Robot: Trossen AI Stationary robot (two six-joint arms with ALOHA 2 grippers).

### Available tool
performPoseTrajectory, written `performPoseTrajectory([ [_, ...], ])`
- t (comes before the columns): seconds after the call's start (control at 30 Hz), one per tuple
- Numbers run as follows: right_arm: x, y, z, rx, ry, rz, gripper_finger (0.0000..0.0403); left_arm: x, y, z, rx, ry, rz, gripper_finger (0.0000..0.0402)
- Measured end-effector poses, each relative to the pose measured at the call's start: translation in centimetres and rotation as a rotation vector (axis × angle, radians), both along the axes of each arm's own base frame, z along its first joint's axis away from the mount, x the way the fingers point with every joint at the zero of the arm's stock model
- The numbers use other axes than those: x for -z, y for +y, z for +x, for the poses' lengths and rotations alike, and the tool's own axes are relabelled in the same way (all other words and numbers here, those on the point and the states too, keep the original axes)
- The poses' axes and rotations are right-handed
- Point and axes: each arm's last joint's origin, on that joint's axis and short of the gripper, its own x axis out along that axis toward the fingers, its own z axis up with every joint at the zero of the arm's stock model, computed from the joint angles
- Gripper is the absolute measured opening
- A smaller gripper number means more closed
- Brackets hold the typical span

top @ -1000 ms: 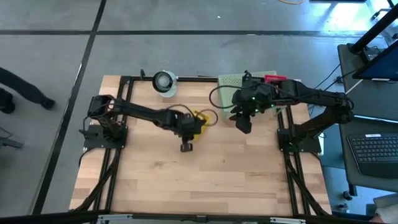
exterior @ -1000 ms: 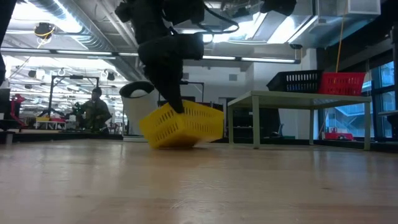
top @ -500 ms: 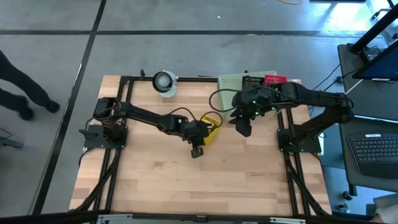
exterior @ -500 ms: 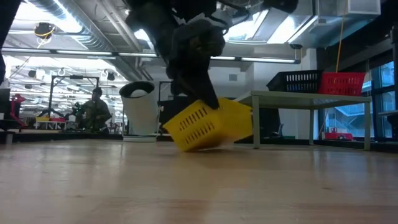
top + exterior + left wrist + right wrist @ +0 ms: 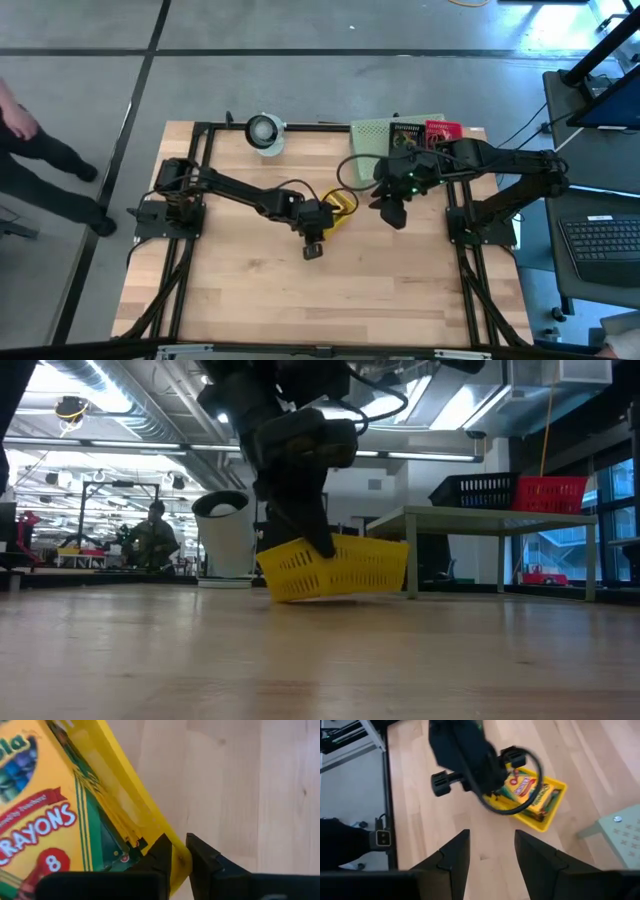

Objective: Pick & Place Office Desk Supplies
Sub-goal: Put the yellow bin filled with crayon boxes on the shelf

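Left gripper (image 5: 179, 854) pinching yellow basket (image 5: 335, 568) wall, crayon box (image 5: 40, 815) lying inside; right gripper (image 5: 490, 851) hovering nearby, fingers spread, holding nothing.

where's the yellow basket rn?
High view: yellow basket sits mid-table, its rim pinched by the left hand, with the right hand hovering just to its right.
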Motion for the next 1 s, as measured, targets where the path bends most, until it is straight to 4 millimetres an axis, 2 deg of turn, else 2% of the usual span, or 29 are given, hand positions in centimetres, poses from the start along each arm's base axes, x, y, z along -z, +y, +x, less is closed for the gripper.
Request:
performPoseTrajectory([
  [0.23,0.0,-0.1,0.0,0.089,-0.001,0.007,0.0155,-0.3,0.2,-0.4,0.06,0.005,-0.004,0.0114],
  [0.43,-0.1,0.0,0.2,0.132,-0.018,0.016,0.0155,-2.5,1.2,-0.8,0.109,-0.077,-0.024,0.0175],
  [0.63,0.1,0.5,1.6,0.163,-0.073,0.024,0.0155,-5.4,2.9,-2.0,0.123,-0.146,-0.107,0.0203],
  [0.77,1.4,1.8,3.3,0.141,-0.049,0.024,0.0155,-9.0,3.8,-4.9,0.123,-0.167,-0.13,0.0207],
  [0.9,3.0,2.7,4.8,0.16,-0.004,0.008,0.0155,-13.4,3.7,-9.6,0.105,-0.263,-0.086,0.0203],
  [1.0,4.2,3.4,6.5,0.174,-0.006,0.023,0.0155,-15.7,2.8,-13.2,0.056,-0.404,-0.071,0.0198],
])
